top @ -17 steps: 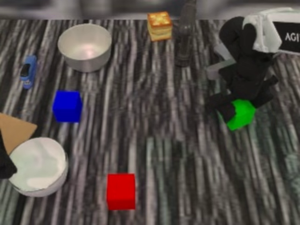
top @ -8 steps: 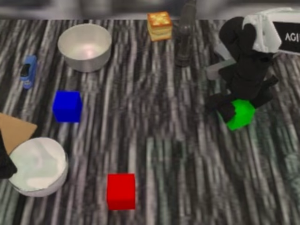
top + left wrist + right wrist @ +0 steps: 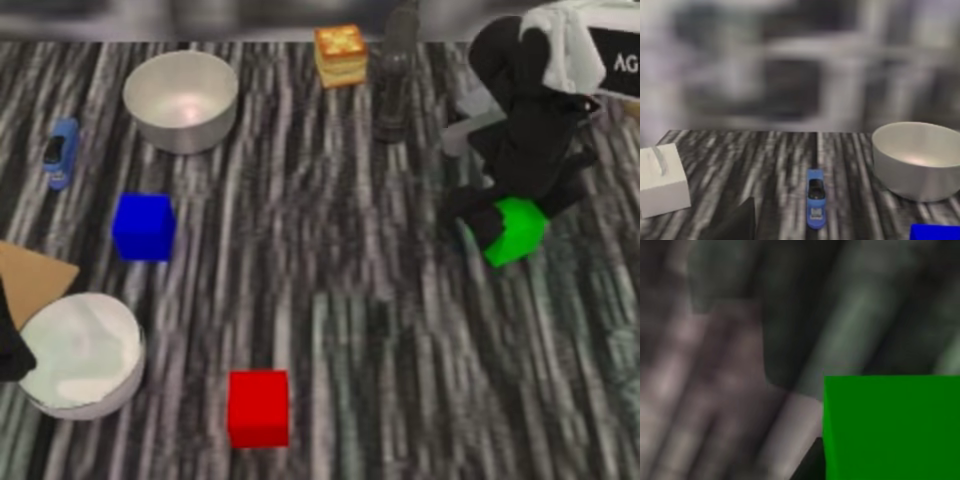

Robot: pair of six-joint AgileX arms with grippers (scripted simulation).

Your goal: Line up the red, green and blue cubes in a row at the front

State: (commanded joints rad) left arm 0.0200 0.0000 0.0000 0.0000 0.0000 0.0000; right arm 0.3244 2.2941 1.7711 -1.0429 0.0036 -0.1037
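Note:
The green cube [image 3: 520,240] is at the right of the table, and my right gripper [image 3: 508,218] is shut on it from above, holding it slightly off the surface. The right wrist view has the green cube [image 3: 890,430] filling one corner, with a dark finger edge beside it. At the left middle of the table sits the blue cube [image 3: 143,227], and a corner of the blue cube [image 3: 936,232] shows in the left wrist view. The red cube [image 3: 258,408] rests near the front centre. My left arm [image 3: 10,350] is parked at the left edge.
A metal bowl [image 3: 150,125] stands back left and a white bowl [image 3: 130,385] front left. A light-blue gadget [image 3: 60,152] lies at the far left. An orange patterned block [image 3: 341,55] and a dark upright object [image 3: 393,85] stand at the back. Brown card [image 3: 30,275] lies left.
The right gripper and the green cube have shifted slightly toward the back together, the cube rising a little. The red and blue cubes and the left arm have not moved.

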